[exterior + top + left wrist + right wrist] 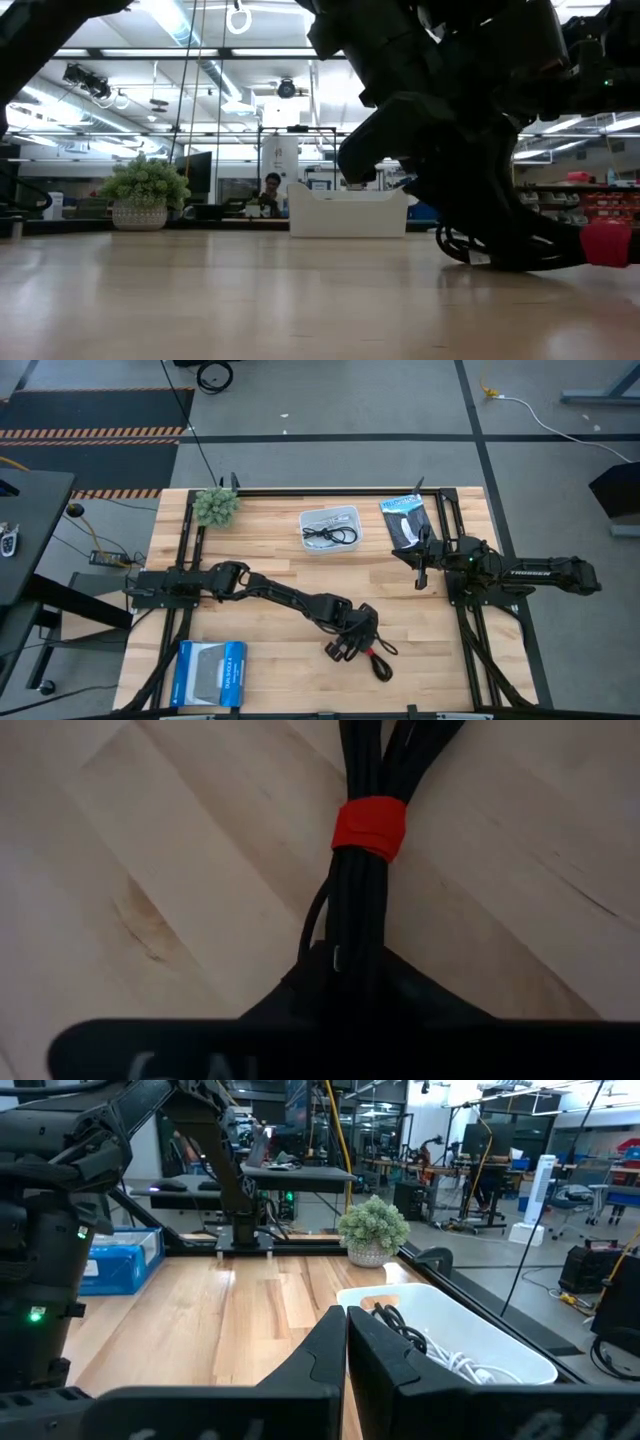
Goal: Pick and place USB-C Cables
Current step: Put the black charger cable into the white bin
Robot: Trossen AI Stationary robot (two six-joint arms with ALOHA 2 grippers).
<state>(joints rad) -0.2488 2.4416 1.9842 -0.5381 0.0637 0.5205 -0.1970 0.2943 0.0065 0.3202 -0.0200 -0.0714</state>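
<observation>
1. While lying on the pale wooden worktop (280, 660) near its front edge, the black bundled cable with a red band (377, 656) is sitting right under the left hand (345, 649), whose fingers are pinching the bundle just behind the band.
2. Reaching diagonally across, the left arm is bending down at the wrist.
3. Hovering beside the white plastic tray (330, 528), the right hand (421, 578) is keeping its fingers pressed together.
</observation>
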